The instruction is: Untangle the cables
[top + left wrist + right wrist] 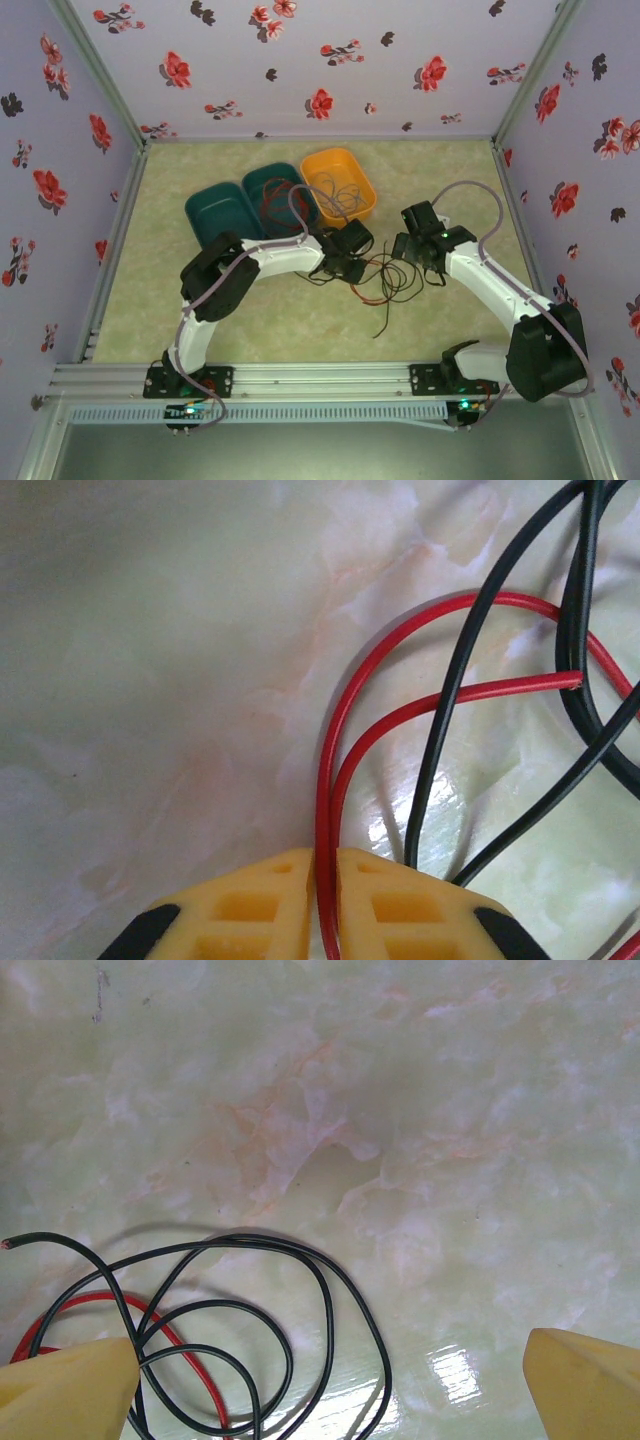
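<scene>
left hand point(325, 880): clenched on the red cable point(323, 780); 2 red strands run into the gap between its yellow fingers. black cable point(440, 730) crosses over the red loop just ahead of the grip.

right hand point(328, 1380): released, fingers spread wide, grasping nothing, low over a black coil point(240, 1237) on the desk point(250, 330).

tangle point(385, 280) lies on the desk between the 2 hands. orange tray point(365, 195) behind holds what looks like 1 light grey cable; too small to confirm.

risks: pulling red with black laid across it, and nothing pinning the bundle, could drag the whole tangle or tighten the crossing. the thin strand may slip from the pads. both red strands gripped together could pull as a loop, not a free end.
</scene>
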Available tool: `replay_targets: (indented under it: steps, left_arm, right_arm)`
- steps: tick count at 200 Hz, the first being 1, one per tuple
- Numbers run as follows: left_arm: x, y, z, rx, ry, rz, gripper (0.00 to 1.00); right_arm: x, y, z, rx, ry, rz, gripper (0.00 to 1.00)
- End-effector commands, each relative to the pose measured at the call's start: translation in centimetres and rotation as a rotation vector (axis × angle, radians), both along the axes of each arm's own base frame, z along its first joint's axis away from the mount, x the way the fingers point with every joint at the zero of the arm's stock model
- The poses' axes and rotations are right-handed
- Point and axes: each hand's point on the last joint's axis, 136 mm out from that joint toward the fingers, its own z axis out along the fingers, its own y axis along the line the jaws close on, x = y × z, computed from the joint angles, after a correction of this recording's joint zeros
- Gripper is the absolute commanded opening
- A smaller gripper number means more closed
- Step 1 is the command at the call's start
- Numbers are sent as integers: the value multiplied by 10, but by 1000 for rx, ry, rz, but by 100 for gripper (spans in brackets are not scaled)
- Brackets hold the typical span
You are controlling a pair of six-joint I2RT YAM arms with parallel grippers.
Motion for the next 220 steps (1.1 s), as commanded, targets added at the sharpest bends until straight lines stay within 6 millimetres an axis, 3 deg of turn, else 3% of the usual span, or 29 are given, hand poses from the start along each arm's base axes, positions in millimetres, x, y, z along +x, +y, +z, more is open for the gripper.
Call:
replay_targets:
  steps: [1, 45, 77, 161, 220]
  left_arm:
    - [3, 20, -14, 81, 29, 33, 14]
    - [2, 21, -16, 89, 36, 32, 10]
    - [4, 19, -12, 80, 25, 30, 1]
    - [22, 24, 48, -4, -187, 87, 0]
    - [24, 31, 75, -61, -297, 121, 0]
  right_arm:
    - [0, -3, -3, -10, 9, -26, 99]
    - [2, -2, -5, -5, 15, -26, 99]
    - [2, -2, -5, -8, 16, -24, 99]
    - [10, 27, 6, 108, -28, 54, 99]
    - [17, 56, 3, 189, -34, 115, 99]
